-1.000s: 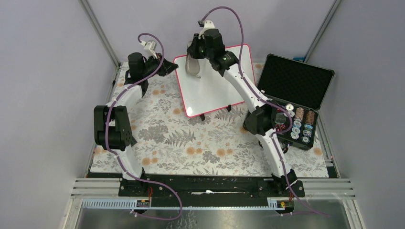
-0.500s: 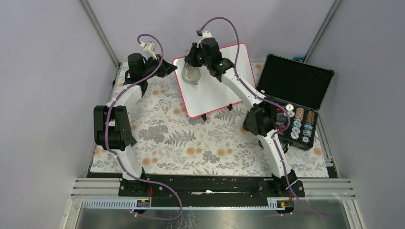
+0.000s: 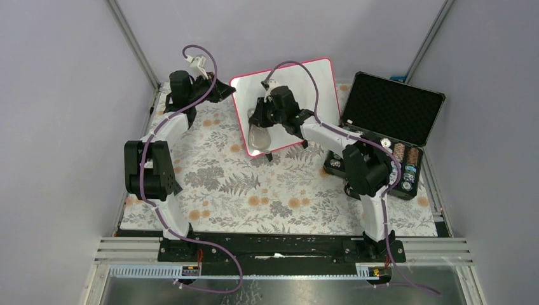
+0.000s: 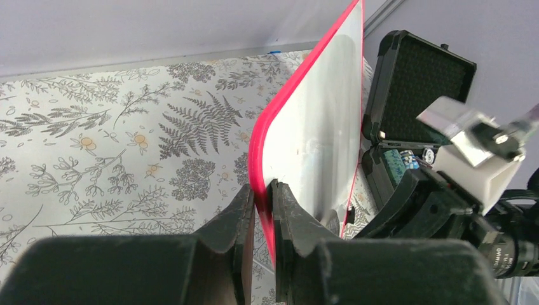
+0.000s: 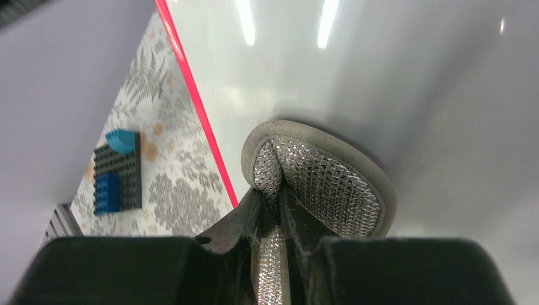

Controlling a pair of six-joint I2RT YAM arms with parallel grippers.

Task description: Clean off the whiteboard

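Right wrist view, right end effector [image 5: 270, 197] pinching silver pad [image 5: 324, 184] against whiteboard [image 5: 381, 76]

Overhead looks down; wrist cameras closely share the whiteboard [image 4: 311, 114].

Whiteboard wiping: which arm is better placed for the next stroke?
Right. The right fingers pinch the eraser pad against the whiteboard; the left fingers are clamped on its pink frame, steadying it.

Floral-cloth table [image 3: 254, 190] — whiteboard [image 3: 325, 79], black case [image 3: 391, 108] on it
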